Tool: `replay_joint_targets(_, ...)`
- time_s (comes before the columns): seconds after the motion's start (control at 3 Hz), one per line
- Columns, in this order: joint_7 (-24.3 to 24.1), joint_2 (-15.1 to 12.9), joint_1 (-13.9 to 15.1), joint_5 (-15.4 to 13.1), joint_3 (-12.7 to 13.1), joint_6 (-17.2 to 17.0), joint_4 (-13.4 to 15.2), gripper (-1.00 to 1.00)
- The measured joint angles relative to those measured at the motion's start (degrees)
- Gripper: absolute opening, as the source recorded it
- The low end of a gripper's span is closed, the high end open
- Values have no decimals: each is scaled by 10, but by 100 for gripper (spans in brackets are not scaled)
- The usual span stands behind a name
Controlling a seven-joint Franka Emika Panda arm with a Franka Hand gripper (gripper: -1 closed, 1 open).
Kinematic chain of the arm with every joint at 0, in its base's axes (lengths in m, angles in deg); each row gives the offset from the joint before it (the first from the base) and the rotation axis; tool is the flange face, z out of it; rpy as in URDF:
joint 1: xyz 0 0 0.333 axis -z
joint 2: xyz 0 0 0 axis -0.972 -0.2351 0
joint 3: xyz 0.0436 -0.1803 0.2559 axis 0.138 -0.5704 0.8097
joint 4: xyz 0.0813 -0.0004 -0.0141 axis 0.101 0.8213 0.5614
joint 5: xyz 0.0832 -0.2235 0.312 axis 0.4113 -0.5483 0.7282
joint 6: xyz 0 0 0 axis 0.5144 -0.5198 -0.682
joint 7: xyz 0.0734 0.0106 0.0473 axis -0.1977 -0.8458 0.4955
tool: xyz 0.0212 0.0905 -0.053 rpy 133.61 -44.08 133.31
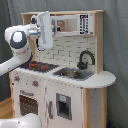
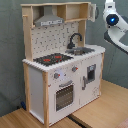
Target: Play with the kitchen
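The kitchen (image 1: 70, 80) (image 2: 60, 65) is a tall white and light-wood toy. It has a black-and-red hob (image 1: 37, 65) (image 2: 52, 59), a black faucet (image 1: 85, 58) (image 2: 75, 40) over the sink (image 1: 74, 73) (image 2: 82, 50), an oven door (image 1: 27, 104) (image 2: 64, 95), a grey hood (image 2: 50, 21) and a small microwave (image 1: 82, 23). In the first exterior view my gripper (image 1: 44, 31) is up at the top shelf's left end, by the microwave. In the second exterior view the gripper (image 2: 93, 11) shows at the shelf's right end.
My white arm (image 1: 19, 42) (image 2: 114, 22) reaches in from the first exterior view's left and from the second exterior view's right. The kitchen stands on a wooden floor (image 2: 100, 112) in front of a grey curtain (image 1: 116, 40).
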Motion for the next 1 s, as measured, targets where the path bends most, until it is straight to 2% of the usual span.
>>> replay_joint_targets(0.33, 0, -13, 12, 2, 35, 38, -23, -100)
replay_joint_targets(0.67, 0, -33, 28, 2, 62, 46, -66, -100)
replay_joint_targets(1.0, 0, -58, 57, 2, 88, 54, -109, -100)
